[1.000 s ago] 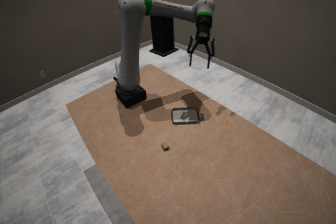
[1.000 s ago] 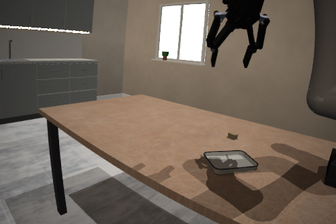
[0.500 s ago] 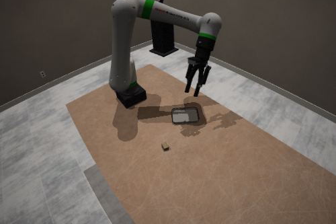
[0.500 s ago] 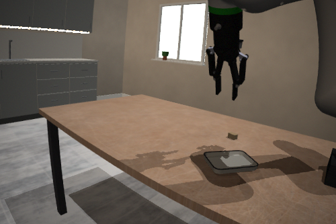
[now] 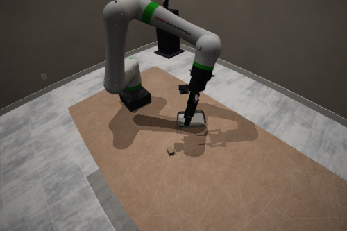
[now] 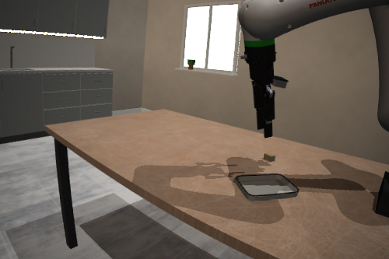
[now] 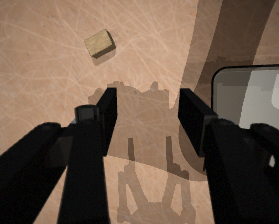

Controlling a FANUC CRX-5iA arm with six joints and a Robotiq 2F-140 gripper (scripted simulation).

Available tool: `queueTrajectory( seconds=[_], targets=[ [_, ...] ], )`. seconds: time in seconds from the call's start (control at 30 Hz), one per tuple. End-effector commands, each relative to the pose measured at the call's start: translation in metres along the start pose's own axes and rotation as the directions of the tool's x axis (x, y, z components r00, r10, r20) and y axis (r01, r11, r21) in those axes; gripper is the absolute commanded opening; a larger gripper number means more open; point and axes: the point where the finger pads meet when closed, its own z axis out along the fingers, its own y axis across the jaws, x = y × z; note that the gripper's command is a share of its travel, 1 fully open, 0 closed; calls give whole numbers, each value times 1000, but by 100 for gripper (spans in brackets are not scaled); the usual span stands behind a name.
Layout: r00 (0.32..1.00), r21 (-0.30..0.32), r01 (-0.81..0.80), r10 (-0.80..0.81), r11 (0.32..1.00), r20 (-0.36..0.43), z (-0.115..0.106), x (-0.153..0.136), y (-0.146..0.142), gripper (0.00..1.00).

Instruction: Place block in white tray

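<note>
Counter (image 6: 128, 141): I see a long brown wooden top on dark legs; it carries the arm's base, the tray and the block.

Arm (image 5: 173, 23): From my top view the white arm with green bands rises from its black base (image 5: 143, 100) near the counter's 11 o'clock end, bends over and points its black wrist straight down.

White tray (image 6: 249, 193): A shallow rounded rectangle with a pale floor, flat on the counter. In the top view it sits just under the hanging wrist; in my wrist view only its left part shows, at 3 o'clock (image 7: 250, 100). I see nothing lying in the part that shows.

Gripper (image 7: 147, 117): It hangs above the counter, touching nothing; the exterior view shows open air under the tips. The fingers are partly drawn in, with a plain gap between them, and pinch nothing. Through the gap I see only bare wood and the arm's shadow.

Block (image 7: 100, 43): A small tan cube resting on the counter, outside the tray. In the wrist view it lies at 11 o'clock, beyond the finger tips. In the top view it sits at about 7 o'clock from the tray (image 5: 170, 150), apart from it.
</note>
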Motion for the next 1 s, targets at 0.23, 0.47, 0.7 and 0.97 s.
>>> queueTrajectory(
  seconds=[0.23,0.47,0.7,0.97],
  targets=[
    [809,-192,-572,587,797,30,78,36,-52,43],
    [574,-279,-789,819,548,-14,105,54,-71,43],
    [455,-307,-853,889,422,-42,119,65,-82,43],
    [455,-307,-853,889,422,-42,119,65,-82,43]
  ],
)
